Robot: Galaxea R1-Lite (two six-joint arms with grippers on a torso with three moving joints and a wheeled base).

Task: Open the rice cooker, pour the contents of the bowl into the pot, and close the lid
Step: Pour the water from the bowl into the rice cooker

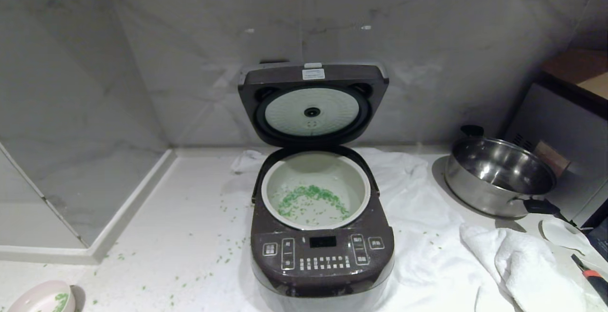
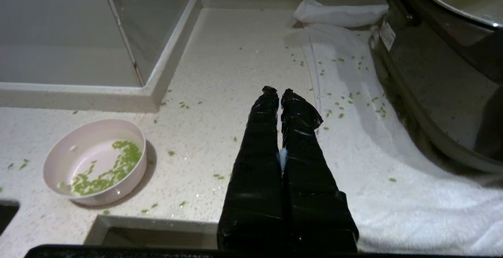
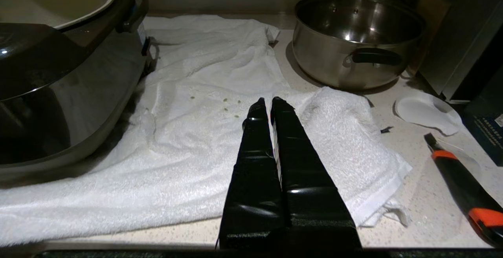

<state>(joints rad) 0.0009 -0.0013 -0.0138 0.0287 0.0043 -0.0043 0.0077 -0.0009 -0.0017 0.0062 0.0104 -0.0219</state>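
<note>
The dark rice cooker [image 1: 322,255] stands mid-counter with its lid [image 1: 312,103] raised upright, white dimpled inner plate facing me. Green grains [image 1: 311,198] lie in a curved patch inside the pale pot [image 1: 273,181]. The small pink bowl [image 1: 40,297] [image 2: 59,152] sits at the counter's front left and holds green grains [image 2: 108,173]. My left gripper [image 2: 278,90] is shut and empty, held back over the counter between bowl and cooker [image 2: 432,93]. My right gripper [image 3: 268,101] is shut and empty above the white towel, right of the cooker [image 3: 59,85]. Neither arm shows in the head view.
Loose green grains [image 1: 228,236] are scattered on the counter and on the white towel [image 1: 418,255] under the cooker. A steel pan [image 1: 498,176] with black handles stands at the right, with a folded towel [image 1: 532,269], a white dish [image 3: 426,112] and an orange-black utility knife [image 3: 467,195]. A recessed ledge [image 1: 118,217] is at left.
</note>
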